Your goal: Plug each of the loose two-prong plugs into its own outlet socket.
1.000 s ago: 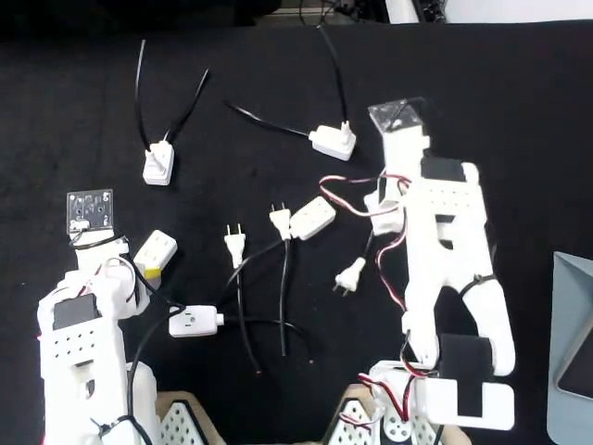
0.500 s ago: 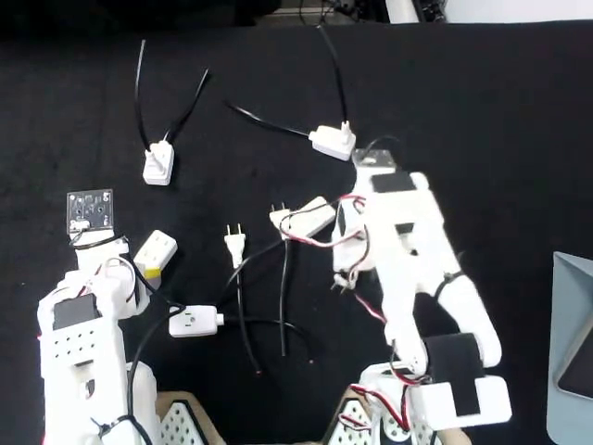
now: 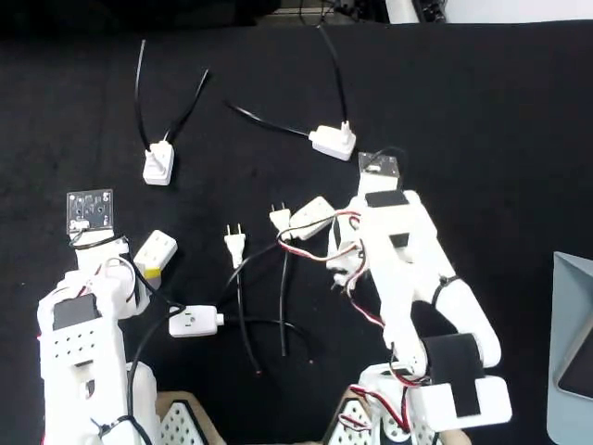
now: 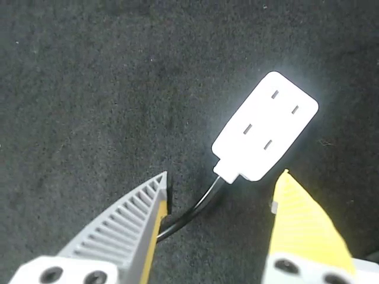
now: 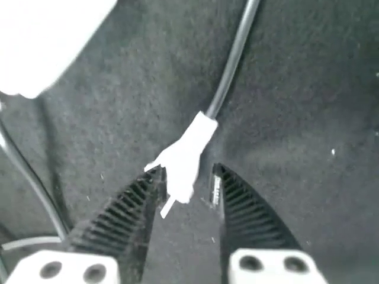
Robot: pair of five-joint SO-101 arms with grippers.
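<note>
A loose white two-prong plug [image 5: 183,163] lies on the black cloth between the dark fingers of my right gripper [image 5: 186,173], which is open with a small gap on one side. From above, the right gripper [image 3: 345,271] is lowered over that spot, just right of centre. Two more plugs [image 3: 234,243] [image 3: 280,218] lie to its left. My left gripper [image 4: 225,176] is open, low over a white outlet socket [image 4: 265,135] and its black cord. From above this socket [image 3: 155,250] is at the left. Other sockets [image 3: 312,215] [image 3: 195,321] [image 3: 158,167] [image 3: 334,141] are spread around.
Black cords [image 3: 243,306] cross the middle of the cloth between the arms. A small printed board [image 3: 90,209] is fixed to the end of the left arm. A grey-blue tray [image 3: 570,352] sits at the right edge.
The right arm swung left and lowered from beside the far socket, bringing its gripper down around the loose plug right of centre. The left arm has not moved.
</note>
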